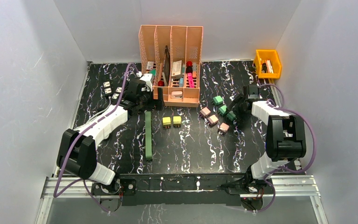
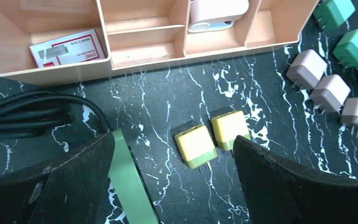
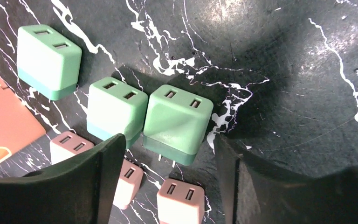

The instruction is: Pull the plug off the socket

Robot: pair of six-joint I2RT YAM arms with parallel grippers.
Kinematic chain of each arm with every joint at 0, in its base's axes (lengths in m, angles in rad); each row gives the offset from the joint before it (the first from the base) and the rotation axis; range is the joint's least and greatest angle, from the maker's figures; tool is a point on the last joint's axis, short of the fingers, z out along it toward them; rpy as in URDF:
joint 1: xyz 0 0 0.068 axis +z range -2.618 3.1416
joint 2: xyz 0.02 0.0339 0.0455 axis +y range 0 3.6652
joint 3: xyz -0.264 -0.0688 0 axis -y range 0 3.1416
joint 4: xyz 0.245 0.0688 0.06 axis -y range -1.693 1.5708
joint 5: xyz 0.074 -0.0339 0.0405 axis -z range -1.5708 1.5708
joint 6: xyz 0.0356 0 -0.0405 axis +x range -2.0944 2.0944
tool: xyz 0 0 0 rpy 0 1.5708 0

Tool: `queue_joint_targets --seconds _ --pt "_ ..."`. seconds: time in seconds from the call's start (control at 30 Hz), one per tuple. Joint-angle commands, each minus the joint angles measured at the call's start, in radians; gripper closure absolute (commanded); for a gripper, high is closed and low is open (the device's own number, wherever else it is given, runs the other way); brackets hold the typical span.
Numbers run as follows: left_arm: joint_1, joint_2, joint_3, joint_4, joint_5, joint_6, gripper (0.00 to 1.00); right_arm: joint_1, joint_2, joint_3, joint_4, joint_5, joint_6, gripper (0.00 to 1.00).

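Where the top view shows only small coloured cubes on the glossy black table (image 1: 186, 149) with its white marble veins, the wrist cameras give their form: blocky plastic plugs with rounded edges, a darker band at the base, two slots on one face and thin metal prongs. The right gripper (image 3: 165, 144) stands with its matt black jaws apart, gripping nothing. A green plug (image 3: 177, 119) lies on the table between them, close to the right finger (image 3: 228, 177); whether it touches cannot be told. A second green plug (image 3: 116, 109) sits just beside the first, a third (image 3: 49, 60) lies apart, and pink plugs (image 3: 181, 198) lie nearer the camera, partly covered by the fingers and cut by the frame. The left gripper (image 2: 173, 149) is spread wide and empty above two yellow plugs (image 2: 196, 147) lying side by side, with a flat green bar (image 2: 130, 186) and looped black cable (image 2: 23, 112) to one side. Only the top view shows the white socket strip (image 1: 111, 89) at the table's left rear, beside the left arm, which covers part of it; it is too small to tell whether a plug sits in it. That view also gives the full height of the peach plastic organiser (image 1: 193, 39), of which the left wrist view catches just the low front tray, and a yellow bin (image 1: 259, 60) at the right rear.
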Motion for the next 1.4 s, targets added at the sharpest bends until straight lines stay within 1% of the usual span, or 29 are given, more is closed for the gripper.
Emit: queue_joint_targets --seconds 0.0,0.07,0.1,0.2,0.27,0.37,0.5,0.6,0.67,0.87,1.0,1.17,1.37 --pt "-0.005 0.002 0.0 0.019 0.08 -0.042 0.02 0.002 -0.061 0.008 -0.036 0.025 0.0 0.17" --pt "-0.01 0.02 -0.002 0.023 0.095 -0.067 0.03 0.001 -0.075 0.019 -0.044 0.038 -0.014 0.09" --pt "-0.012 0.024 -0.004 0.023 0.098 -0.079 0.05 0.001 -0.085 0.024 -0.045 0.043 -0.017 0.08" --pt "-0.012 0.055 0.003 0.007 0.101 -0.111 0.13 0.001 -0.13 0.03 -0.041 0.065 -0.029 0.07" --pt "-0.011 0.075 0.01 -0.007 0.112 -0.14 0.22 0.001 -0.173 0.031 -0.035 0.089 -0.037 0.07" --pt "-0.012 0.1 0.007 -0.007 0.144 -0.187 0.32 0.001 -0.235 0.023 -0.012 0.141 -0.065 0.06" --pt "-0.013 0.137 0.01 0.001 0.194 -0.222 0.57 0.0 -0.265 0.013 -0.008 0.187 -0.098 0.05" --pt "-0.015 0.165 0.018 -0.015 0.19 -0.235 0.87 -0.001 -0.272 0.002 -0.009 0.186 -0.106 0.05" --pt "-0.015 0.184 0.03 -0.045 0.171 -0.241 1.0 0.0 -0.278 -0.01 -0.008 0.182 -0.107 0.05" --pt "-0.015 0.217 0.065 -0.165 0.037 -0.264 1.0 0.0 -0.298 -0.025 0.004 0.185 -0.122 0.05" --pt "-0.015 0.216 0.072 -0.205 -0.036 -0.286 1.0 -0.001 -0.304 -0.038 0.011 0.181 -0.132 0.05" --pt "-0.02 0.247 0.068 -0.204 0.001 -0.307 1.0 -0.001 -0.307 -0.048 0.018 0.173 -0.138 0.05" --pt "-0.072 0.311 0.07 -0.179 0.023 -0.341 1.0 0.0 -0.315 -0.055 0.016 0.177 -0.145 0.05"
